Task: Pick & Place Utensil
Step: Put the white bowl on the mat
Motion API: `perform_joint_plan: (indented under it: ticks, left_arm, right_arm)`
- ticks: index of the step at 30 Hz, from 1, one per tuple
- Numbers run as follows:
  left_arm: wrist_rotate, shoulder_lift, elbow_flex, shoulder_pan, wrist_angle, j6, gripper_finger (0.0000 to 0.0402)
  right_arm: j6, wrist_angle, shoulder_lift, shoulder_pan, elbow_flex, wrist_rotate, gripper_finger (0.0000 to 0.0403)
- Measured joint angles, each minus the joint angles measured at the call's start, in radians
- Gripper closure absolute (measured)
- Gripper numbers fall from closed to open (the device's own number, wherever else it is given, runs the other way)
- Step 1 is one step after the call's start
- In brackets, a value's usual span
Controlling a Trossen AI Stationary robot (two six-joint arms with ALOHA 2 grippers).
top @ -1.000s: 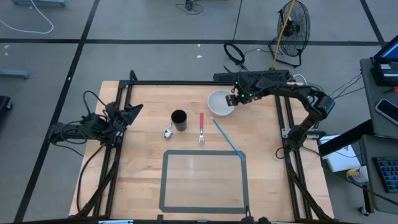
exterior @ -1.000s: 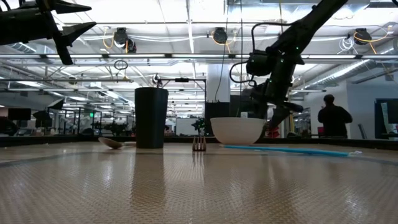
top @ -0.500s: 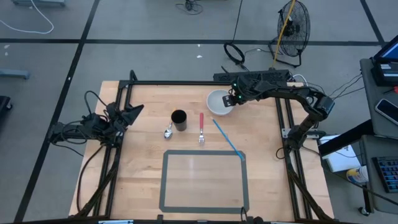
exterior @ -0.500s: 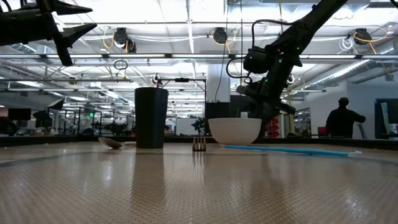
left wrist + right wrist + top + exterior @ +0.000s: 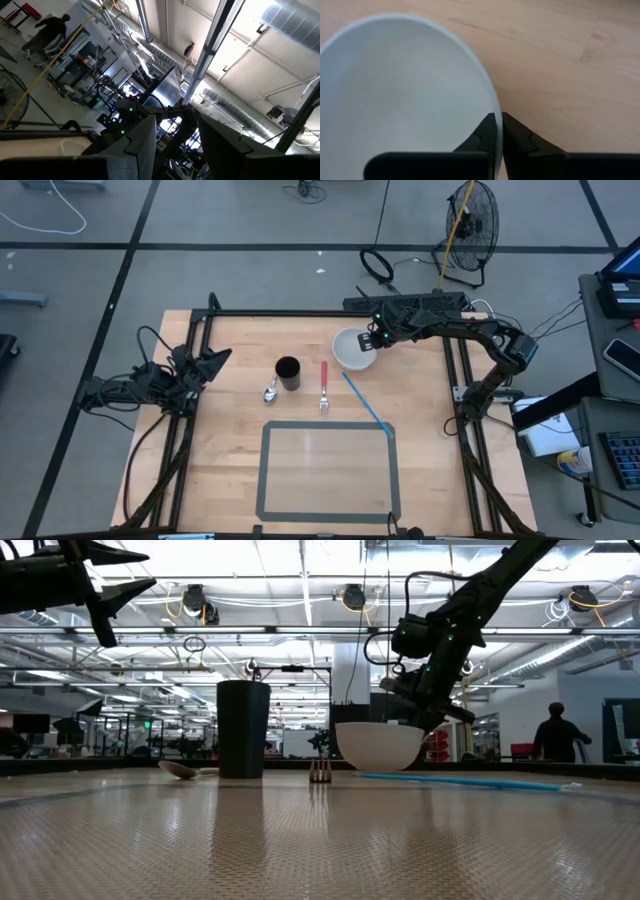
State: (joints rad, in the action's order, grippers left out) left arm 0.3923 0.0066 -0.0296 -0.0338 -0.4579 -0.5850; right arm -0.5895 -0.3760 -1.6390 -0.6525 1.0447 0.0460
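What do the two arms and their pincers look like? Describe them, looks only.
Both arms are dark, slim and jointed. The right arm has small green lights near its wrist, and its right pincer ends in two black wedge-shaped fingers. The left pincer tapers to pointed black fingers, and black cables trail behind it.

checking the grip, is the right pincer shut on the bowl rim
Yes, the right pincer has its fingers pinched on the bowl rim, one each side.
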Motion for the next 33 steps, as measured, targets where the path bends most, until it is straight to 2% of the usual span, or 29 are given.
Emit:
perform_joint_plan:
  ticks: [11,17,22,28,33]
  left_arm:
    - [0.000,0.000,0.000,0.000,0.014,0.000,0.0250]
    - [-0.001,0.000,0.000,0.000,0.013,-0.006,0.0250]
    - [-0.035,0.000,0.000,0.000,0.013,-0.028,0.0250]
    - [-0.072,0.000,0.000,0.000,0.013,-0.030,0.0250]
    - [-0.072,0.000,0.000,0.000,0.014,-0.027,0.0250]
  right_arm:
    - [-0.003,0.008,0.029,0.000,0.000,0.007,0.0396]
    - [-0.002,-0.005,0.112,0.000,0.000,0.012,0.0398]
    - [0.010,-0.058,0.210,0.009,0.000,0.088,0.0399]
    - [0.030,-0.170,0.345,0.096,0.000,0.116,0.0399]
    - [0.030,-0.261,0.427,0.215,0.000,0.112,0.0399]
